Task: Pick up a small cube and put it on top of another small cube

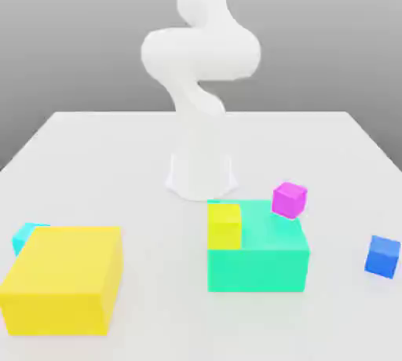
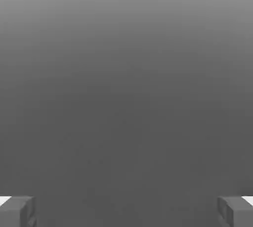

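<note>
Exterior view: large yellow block (image 1: 63, 279) nearest; small bright cyan cube (image 1: 28, 235) rests on the white worktop (image 1: 157, 155) behind it, untouched. Hand view: pincer (image 2: 126, 211) spread, empty, far from the cube. Pick and stacking both remain.
</note>
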Robot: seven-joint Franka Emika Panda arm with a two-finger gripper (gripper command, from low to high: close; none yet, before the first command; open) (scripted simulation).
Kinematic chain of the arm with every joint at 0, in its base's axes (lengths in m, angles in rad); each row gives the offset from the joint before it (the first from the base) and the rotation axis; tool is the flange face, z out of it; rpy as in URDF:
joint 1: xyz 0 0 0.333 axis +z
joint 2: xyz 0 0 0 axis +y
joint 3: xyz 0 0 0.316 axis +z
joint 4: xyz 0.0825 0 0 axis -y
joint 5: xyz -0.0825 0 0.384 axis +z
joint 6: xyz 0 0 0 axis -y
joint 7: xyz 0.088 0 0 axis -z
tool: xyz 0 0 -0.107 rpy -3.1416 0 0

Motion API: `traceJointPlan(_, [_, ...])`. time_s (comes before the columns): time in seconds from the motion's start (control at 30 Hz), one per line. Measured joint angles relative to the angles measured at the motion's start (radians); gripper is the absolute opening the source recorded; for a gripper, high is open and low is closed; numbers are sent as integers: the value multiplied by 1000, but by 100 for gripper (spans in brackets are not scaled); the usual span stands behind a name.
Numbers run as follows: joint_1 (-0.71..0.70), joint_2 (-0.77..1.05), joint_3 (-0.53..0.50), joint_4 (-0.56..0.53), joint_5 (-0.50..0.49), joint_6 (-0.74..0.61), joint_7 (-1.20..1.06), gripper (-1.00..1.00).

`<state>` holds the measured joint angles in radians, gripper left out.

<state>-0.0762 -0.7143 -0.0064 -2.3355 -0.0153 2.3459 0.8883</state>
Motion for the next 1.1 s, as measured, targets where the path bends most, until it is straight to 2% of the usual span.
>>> traceJointPlan(0.33, [-285, 345, -64, -143, -53, 184, 349, 0])
traceJointPlan(0.57, [-433, 582, -162, -242, -51, 312, 562, 0])
traceJointPlan(0.77, [-571, 790, -231, -326, 61, 422, 666, 0])
traceJointPlan(0.97, [-657, 1007, -133, -307, 207, 584, 592, 0])
traceJointPlan(1.0, [-673, 1036, -114, -302, 218, 607, 583, -100])
traceJointPlan(1.1, [-673, 1036, -114, -302, 217, 607, 584, -100])
